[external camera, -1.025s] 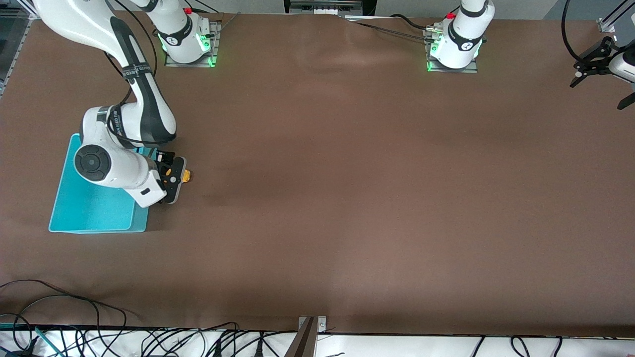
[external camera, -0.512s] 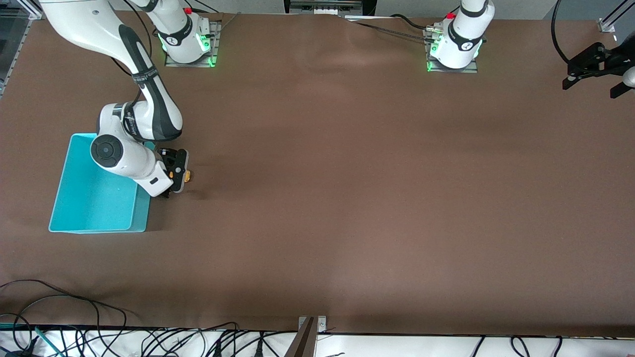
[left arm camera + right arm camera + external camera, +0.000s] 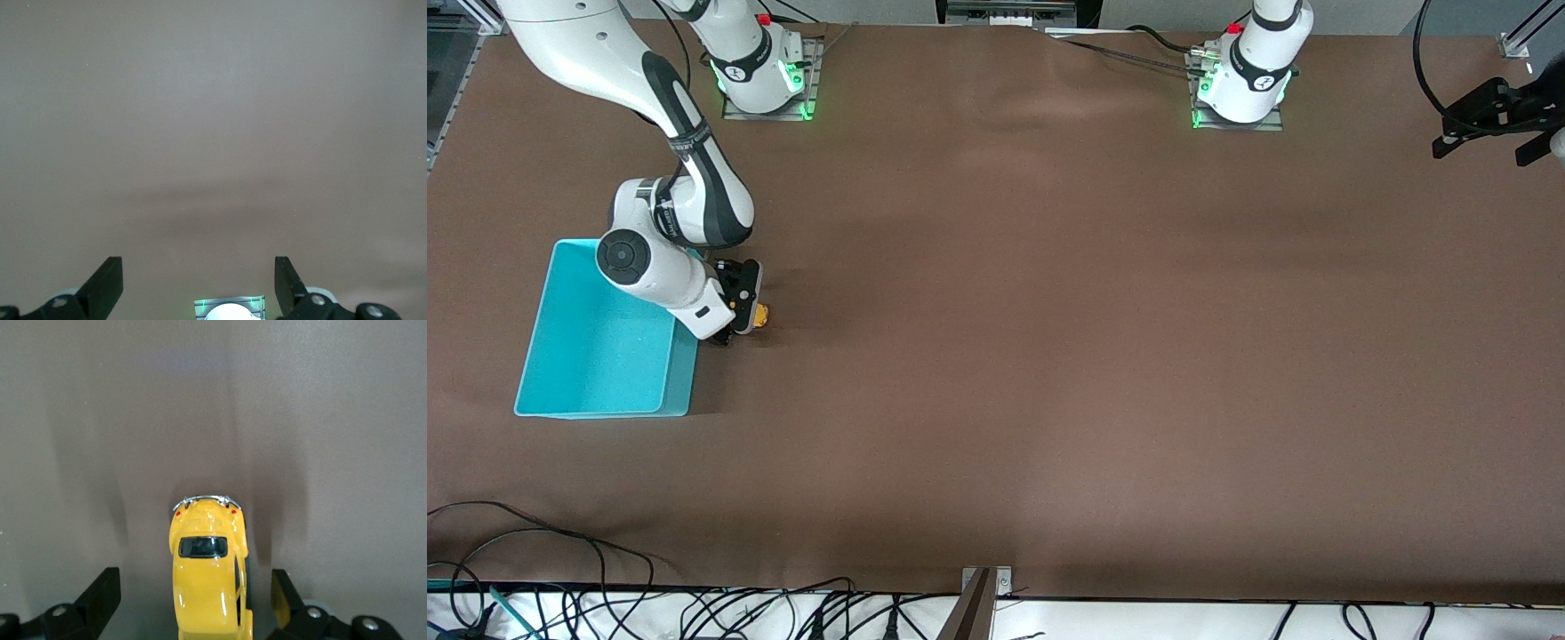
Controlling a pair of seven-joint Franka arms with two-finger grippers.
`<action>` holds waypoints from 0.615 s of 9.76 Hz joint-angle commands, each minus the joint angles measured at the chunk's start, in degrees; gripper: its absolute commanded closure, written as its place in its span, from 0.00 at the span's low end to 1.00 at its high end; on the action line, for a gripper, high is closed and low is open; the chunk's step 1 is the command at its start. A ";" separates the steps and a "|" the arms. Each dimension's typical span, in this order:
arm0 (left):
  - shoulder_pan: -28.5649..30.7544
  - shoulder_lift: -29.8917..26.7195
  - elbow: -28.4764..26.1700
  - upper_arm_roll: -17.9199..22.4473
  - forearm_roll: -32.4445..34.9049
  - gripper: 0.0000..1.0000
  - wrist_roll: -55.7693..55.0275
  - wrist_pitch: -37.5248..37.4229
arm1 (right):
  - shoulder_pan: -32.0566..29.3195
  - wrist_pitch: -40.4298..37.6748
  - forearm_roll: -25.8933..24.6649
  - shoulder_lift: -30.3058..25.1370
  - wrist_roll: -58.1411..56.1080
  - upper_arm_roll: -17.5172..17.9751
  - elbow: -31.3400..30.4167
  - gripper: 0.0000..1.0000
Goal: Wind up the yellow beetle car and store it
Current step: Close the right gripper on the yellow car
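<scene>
One car: yellow beetle car (image 3: pixel 209 577) on table (image 3: pixel 1049 311), mid-left of front frame, just beside teal bin (image 3: pixel 596 342)
Axis: long axis parallel to fingers (image 3: pixel 100 593), chrome bumper pointing away from wrist
Right gripper (image 3: pixel 193 603): spread wide, straddling car, no contact
Left gripper (image 3: pixel 199 283): spread wide, empty, upper right of front frame

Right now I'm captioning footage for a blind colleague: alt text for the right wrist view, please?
A yellow beetle car sits on the brown table, between the open fingers of the right tool, which do not touch it.
</scene>
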 commanded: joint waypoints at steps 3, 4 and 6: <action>-0.59 1.03 2.35 -0.07 -1.10 0.00 -1.07 -1.58 | -1.74 0.63 0.43 -2.44 -0.87 0.19 -2.07 1.00; -0.59 1.03 2.44 -0.07 -1.10 0.00 -0.72 -1.58 | -1.74 0.55 0.70 -2.62 -0.44 0.27 -2.07 1.00; -0.59 1.03 2.44 -0.07 -1.01 0.00 -0.72 -1.58 | -1.48 -3.82 3.76 -5.59 1.83 2.72 -1.46 1.00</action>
